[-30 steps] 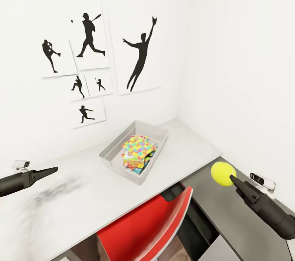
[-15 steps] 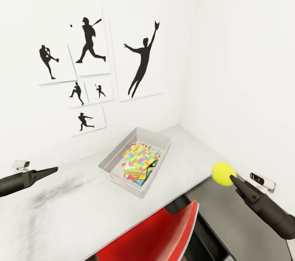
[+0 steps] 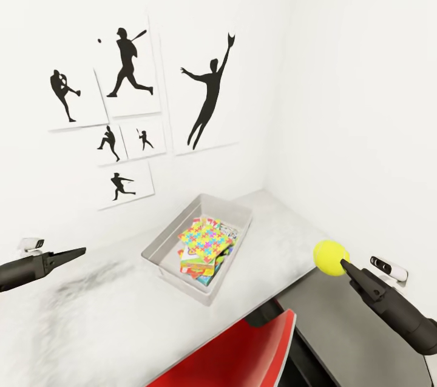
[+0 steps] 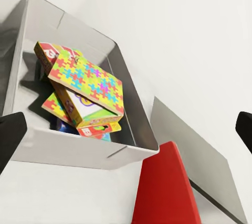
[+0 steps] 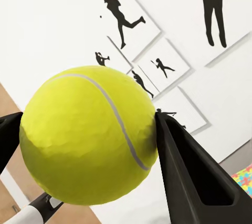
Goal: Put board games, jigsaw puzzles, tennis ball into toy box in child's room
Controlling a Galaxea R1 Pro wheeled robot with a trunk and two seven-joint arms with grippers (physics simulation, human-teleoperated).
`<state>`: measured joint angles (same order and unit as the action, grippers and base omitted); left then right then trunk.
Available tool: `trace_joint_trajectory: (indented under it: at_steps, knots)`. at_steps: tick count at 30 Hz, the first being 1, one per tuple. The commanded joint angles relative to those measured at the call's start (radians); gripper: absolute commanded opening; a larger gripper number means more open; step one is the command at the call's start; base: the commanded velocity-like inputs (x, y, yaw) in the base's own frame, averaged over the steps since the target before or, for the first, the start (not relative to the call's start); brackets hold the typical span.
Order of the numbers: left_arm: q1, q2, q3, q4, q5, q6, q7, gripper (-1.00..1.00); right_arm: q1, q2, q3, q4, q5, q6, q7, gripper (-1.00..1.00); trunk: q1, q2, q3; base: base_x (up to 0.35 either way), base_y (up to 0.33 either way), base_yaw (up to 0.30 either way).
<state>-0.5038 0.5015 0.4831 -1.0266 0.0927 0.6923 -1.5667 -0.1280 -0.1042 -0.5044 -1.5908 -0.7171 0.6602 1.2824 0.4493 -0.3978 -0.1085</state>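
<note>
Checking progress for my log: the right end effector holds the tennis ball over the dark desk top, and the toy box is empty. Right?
Not quite. The toy box is not empty: the left wrist view shows a jigsaw puzzle and game boxes inside. The right end effector does hold the tennis ball.

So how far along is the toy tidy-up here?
Mostly done: the toy box already holds a puzzle on a pile of game boxes. In hand: the right pincer grips the tennis ball, off to the box's side. Left: dropping it in.
</note>
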Motion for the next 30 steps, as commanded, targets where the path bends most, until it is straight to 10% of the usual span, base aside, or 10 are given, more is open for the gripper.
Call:
trace_joint_trajectory:
  at_steps: [1,17,24,30]
  knots:
    - [-0.001,0.000,0.000,0.000,-0.001,0.010,-0.004,1.00,-0.001,0.000,0.000,0.000,-0.006,0.013,0.002,-1.00,0.001,-0.002,-0.002,0.018,0.000,0.000]
    - [0.000,0.001,0.001,0.000,-0.001,0.010,-0.004,1.00,-0.006,0.011,0.053,-0.003,0.038,0.027,-0.100,-1.00,0.001,-0.002,-0.002,0.000,0.000,0.000]
    - [0.000,0.000,0.000,0.000,-0.001,0.010,-0.004,1.00,-0.277,0.056,0.320,0.002,0.090,0.227,-0.581,-1.00,0.001,-0.002,-0.002,0.000,0.000,0.000]
    - [0.000,0.000,0.001,0.000,-0.001,0.011,-0.004,1.00,-0.584,0.242,0.526,0.230,0.095,0.287,-1.148,-1.00,0.001,-0.002,-0.002,0.000,0.000,0.000]
